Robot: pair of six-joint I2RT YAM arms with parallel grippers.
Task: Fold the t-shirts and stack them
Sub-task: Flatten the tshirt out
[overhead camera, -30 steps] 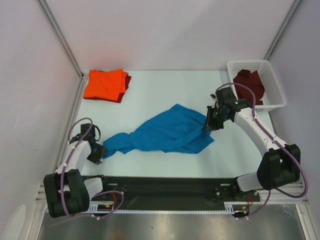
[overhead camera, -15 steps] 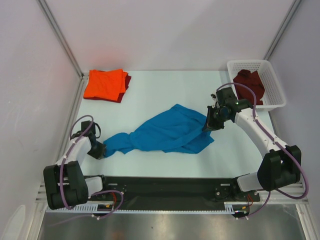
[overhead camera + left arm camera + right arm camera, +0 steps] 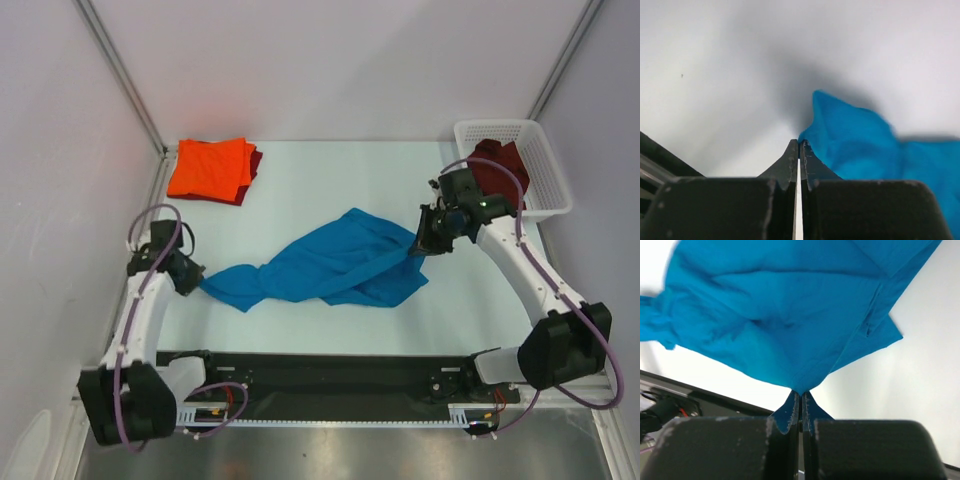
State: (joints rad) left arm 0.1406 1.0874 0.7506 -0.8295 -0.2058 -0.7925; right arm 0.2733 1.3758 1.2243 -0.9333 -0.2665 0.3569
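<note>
A bright blue t-shirt [image 3: 320, 265] lies crumpled and stretched across the middle of the table. My left gripper [image 3: 196, 283] is shut on its left end; in the left wrist view the cloth [image 3: 855, 140] meets the closed tips of the left gripper [image 3: 799, 143]. At the shirt's right corner, my right gripper [image 3: 419, 247] is shut on the cloth. In the right wrist view the blue t-shirt [image 3: 780, 315] fans out from the closed tips of the right gripper [image 3: 801, 392]. An orange t-shirt [image 3: 208, 168] lies folded on a maroon one [image 3: 254, 160] at the back left.
A white lattice basket [image 3: 556, 188] stands at the back right with a maroon t-shirt [image 3: 497, 164] in it. Walls close in the table on the left, back and right. A black rail [image 3: 320, 372] runs along the near edge.
My left gripper has shut on the blue shirt's left end and its arm has risen and drawn back left. The right gripper has lifted its corner slightly, pulling the shirt tauter.
</note>
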